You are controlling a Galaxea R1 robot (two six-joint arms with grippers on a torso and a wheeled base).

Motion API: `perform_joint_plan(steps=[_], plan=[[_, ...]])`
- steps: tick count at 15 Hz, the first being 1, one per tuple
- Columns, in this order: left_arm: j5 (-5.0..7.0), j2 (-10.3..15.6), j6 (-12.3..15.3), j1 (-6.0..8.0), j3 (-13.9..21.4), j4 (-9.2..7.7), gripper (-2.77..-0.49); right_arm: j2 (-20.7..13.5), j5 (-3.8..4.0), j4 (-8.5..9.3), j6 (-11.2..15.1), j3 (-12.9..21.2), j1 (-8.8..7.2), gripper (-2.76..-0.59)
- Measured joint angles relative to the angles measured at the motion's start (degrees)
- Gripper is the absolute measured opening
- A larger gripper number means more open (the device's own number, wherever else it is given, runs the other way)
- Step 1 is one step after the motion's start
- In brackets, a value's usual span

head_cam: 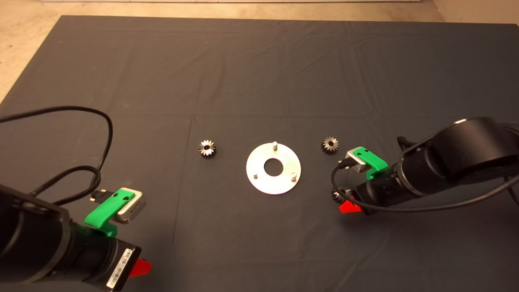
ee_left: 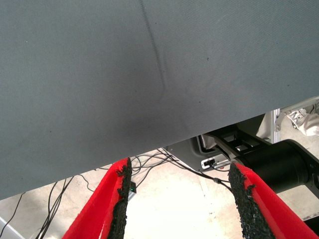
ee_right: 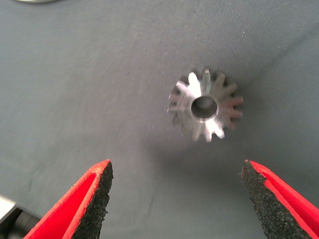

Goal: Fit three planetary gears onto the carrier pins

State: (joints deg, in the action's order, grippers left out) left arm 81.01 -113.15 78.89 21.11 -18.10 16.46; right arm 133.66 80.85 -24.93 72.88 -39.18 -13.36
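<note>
The right gripper point(ee_right: 174, 199) hovers with its fingers spread wide over a gear point(ee_right: 205, 104) lying flat on the mat point(head_cam: 259, 73), to the right of the disc point(head_cam: 273, 168); nothing is held. Two more gears lie apart, one left of the disc point(head_cam: 207, 149), one right of it point(head_cam: 330, 144), and all three pins point(head_cam: 275, 144) stand bare. The gear sits off-centre toward one finger, so closing could push it aside or tip it, and a tilted grip would likely jam on a pin. The left gripper point(ee_left: 177, 199) waits at the near-left edge, partly open. A barcode label on the left arm is unreadable; no other writing shows.
</note>
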Motion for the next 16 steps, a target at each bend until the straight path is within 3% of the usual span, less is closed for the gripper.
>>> perform_joint_plan(steps=[2, 10, 13, 16], plan=[[0.00, 0.0, 0.1, 0.00, 0.0, 0.01, -1.95, 1.2, 0.00, -0.69, -0.7, -1.5, 0.80, -1.44], [-0.02, 0.0, 0.2, 0.00, 0.0, 0.02, -1.95, 1.3, 0.79, -0.97, -4.7, -2.0, 0.79, -1.44], [-0.02, 0.0, 0.2, 0.00, 0.0, 0.00, -1.95, 2.1, 1.95, -1.14, -5.5, -2.0, 0.79, -1.44], [-0.02, 0.1, 0.2, 0.00, 0.0, 0.00, -1.95, 3.2, 4.38, -1.87, -7.4, -2.7, 0.79, -1.44]])
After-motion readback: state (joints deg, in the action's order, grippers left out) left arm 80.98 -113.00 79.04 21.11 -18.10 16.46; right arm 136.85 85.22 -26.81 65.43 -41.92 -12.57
